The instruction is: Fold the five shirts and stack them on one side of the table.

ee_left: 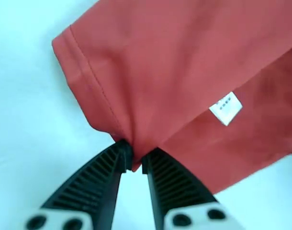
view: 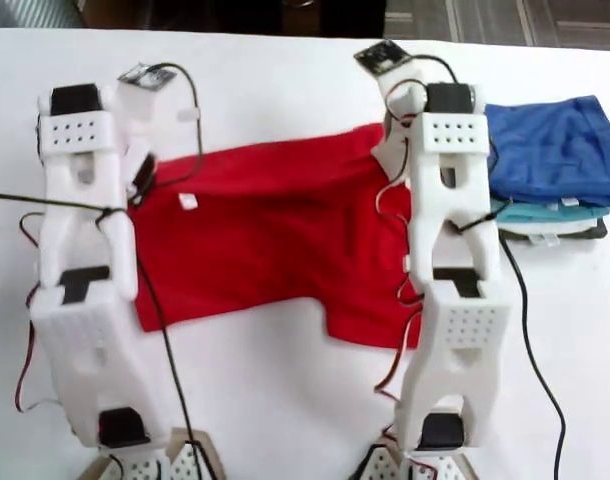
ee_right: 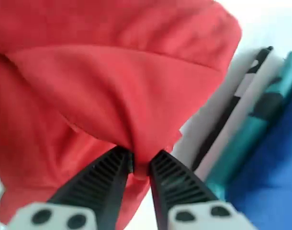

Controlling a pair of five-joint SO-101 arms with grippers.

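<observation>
Left tool (ee_left: pixel 136 154) pinches red shirt (ee_left: pixel 174 62) — corner.

We find bare table (view: pixel 285 400) open on the near side of the red shirt (view: pixel 265 230), which covers the middle. The stack of folded shirts (view: pixel 555 160) blocks the right side.

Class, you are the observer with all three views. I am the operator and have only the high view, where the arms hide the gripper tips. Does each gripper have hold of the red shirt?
Observer: Yes for the left. The left gripper is shut on a pinch of the red shirt, next to its stitched hem.
Operator: And the right one?
Observer: The right gripper is shut on a fold of the shirt, close beside the stack of folded shirts.
Operator: Is the label caught?
Observer: No, the white tag lies apart from the fingers.
</observation>
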